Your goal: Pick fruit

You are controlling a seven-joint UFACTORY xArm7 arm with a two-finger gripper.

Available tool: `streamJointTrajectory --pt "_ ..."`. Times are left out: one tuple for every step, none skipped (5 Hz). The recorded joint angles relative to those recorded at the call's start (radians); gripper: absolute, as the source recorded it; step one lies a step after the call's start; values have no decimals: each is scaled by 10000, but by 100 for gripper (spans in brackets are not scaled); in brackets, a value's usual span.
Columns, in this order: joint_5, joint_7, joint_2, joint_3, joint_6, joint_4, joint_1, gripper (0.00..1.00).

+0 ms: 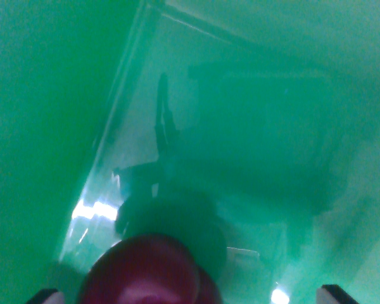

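Observation:
A dark red round fruit [142,273] fills the bottom centre of the wrist view, blurred and close to the camera. Only the two dark fingertip corners of my gripper [191,295] show, one at the bottom left [45,295] and one at the bottom right [339,293]. They stand wide apart, and neither visibly touches the fruit; there is a clear gap on the wrist view's right. The fruit's dark shadow [177,221] lies just beyond it on the floor of a green plastic container [123,95]. The lower part of the fruit is cut off by the picture's edge.
The edge where the green container's floor meets its wall runs diagonally from the top centre down to the lower left. A large shadow of the arm [266,139] falls across the container floor. Bright glints [92,210] mark its near wall.

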Motion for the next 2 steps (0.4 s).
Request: streamJointTrajectory --pt "0 0 0 0 0 0 0 0" --pt "29 -51 31 20 -168 -141 29 0"
